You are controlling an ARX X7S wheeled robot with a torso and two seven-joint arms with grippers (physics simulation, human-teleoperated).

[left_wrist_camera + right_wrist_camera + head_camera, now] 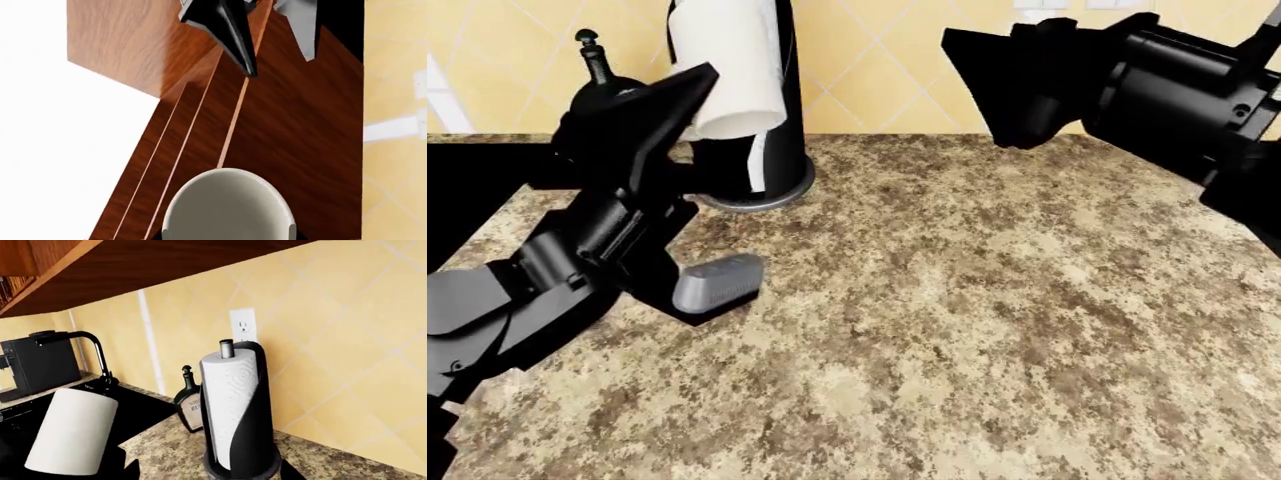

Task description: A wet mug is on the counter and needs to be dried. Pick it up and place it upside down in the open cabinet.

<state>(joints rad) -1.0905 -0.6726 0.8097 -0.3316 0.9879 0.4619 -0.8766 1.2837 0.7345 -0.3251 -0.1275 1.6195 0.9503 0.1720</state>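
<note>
The white mug [223,210] sits between my left gripper's [227,233] jaws. In the head view the mug [727,70] is held high in front of the paper-towel roll, by my left gripper [681,100]. In the right wrist view the mug [73,430] is tilted in the air and its handle is hidden. The granite counter [988,330] lies below. My right gripper [208,475] is open and empty, raised to the right of the mug [981,75]. Its fingers also show in the left wrist view [279,65]. A wooden cabinet underside [293,130] is above; its opening is out of view.
A paper-towel roll in a black holder [233,405] stands at the back of the counter against the yellow tiled wall. A dark bottle [190,405] stands beside it. Further left are a black sink [147,412] and a coffee machine [33,365].
</note>
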